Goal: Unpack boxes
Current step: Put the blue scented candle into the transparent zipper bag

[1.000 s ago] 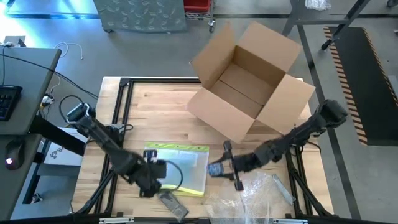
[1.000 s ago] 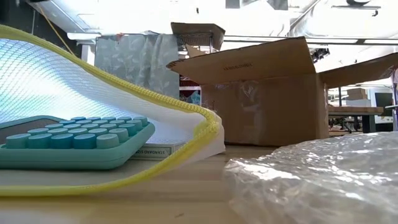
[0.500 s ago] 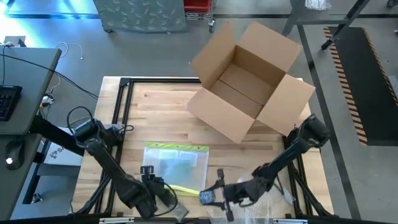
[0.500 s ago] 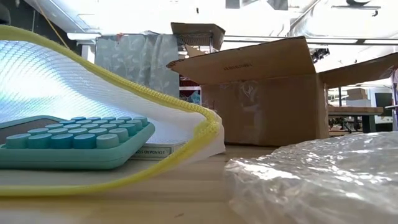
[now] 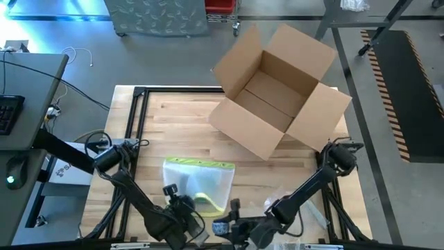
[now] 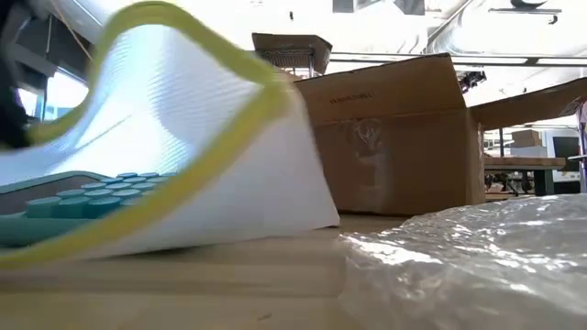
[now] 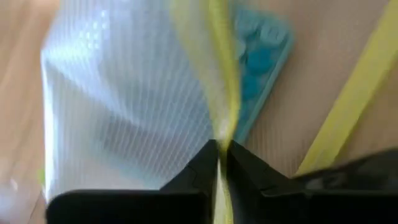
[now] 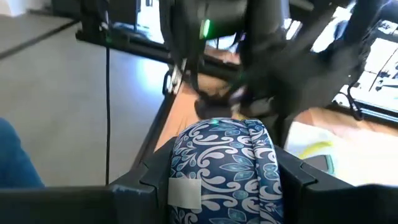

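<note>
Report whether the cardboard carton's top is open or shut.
Open. In the high view the carton has its flaps spread outward and its bare brown inside bottom shows, with nothing visible in it. It stands at the table's far edge, clear of both arms.

The work surface was a light wooden butcher-block table point(image 5: 180, 118) set in a black metal frame point(image 5: 139, 111), standing on a grey concrete floor point(image 5: 173, 62). To one side sat a grey desk point(image 5: 28, 90) carrying a dark keyboard point(image 5: 8, 111) and a mouse with a green light point(image 5: 10, 180) — loose cables trailed off its edge. Beyond the table's far edge stood a grey patterned bin point(image 5: 159, 15) and something red point(image 5: 220, 5) next to it. A black floor mat with striped hazard edging point(image 5: 409, 83) lay on the other side. In the low view the ceiling was brightly lit — long overhead fixtures point(image 6: 459, 18) — with benches point(image 6: 514, 165) further back.
</note>
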Controlling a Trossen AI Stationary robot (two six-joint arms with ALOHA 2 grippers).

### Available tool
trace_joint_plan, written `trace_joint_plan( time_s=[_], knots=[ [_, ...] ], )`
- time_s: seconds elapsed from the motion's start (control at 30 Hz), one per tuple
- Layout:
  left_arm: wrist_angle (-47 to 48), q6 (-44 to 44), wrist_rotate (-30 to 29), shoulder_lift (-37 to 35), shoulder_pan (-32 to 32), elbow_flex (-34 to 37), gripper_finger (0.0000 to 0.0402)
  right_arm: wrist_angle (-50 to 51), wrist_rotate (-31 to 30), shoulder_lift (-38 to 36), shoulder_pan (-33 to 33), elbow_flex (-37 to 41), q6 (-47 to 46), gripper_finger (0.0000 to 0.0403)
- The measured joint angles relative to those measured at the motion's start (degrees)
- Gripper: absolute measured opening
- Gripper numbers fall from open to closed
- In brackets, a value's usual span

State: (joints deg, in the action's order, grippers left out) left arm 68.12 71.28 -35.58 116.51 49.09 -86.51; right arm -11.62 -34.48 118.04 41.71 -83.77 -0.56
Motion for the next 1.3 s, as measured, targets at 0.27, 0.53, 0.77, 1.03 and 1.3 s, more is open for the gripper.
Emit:
trace_joint_plan(
  time_s=[0.27, 0.53, 0.77, 1.03, 1.3],
  knots=[
    [-0.78, -6.83, -3.9, -0.16, -2.69, -10.78, 0.0002, 1.22, -3.61, 4.49, -2.9, -0.07, 0.37, 0.0154],
    [-1.33, -9.38, -5.37, -0.17, -4.39, -13.45, 0.0001, 1.5, -4.18, 8.88, -8.28, -0.06, 1.91, 0.0184],
    [-0.3, -9.88, -4.08, -0.17, -4.26, -13.45, 0.0, 8.64, -4.96, 9.42, -8.27, -0.07, 6.79, 0.0187],
    [-0.29, -9.84, -2.84, -0.17, -2.97, -13.45, 0.0, 14.32, -10.21, 9.46, -6.17, -0.04, 7.02, 0.0186],
    [-0.68, -10.44, -2.71, -0.17, -2.06, -13.44, 0.0, 14.87, -8.98, 10.07, -3.47, -0.59, 11.54, 0.0186]
  ],
)
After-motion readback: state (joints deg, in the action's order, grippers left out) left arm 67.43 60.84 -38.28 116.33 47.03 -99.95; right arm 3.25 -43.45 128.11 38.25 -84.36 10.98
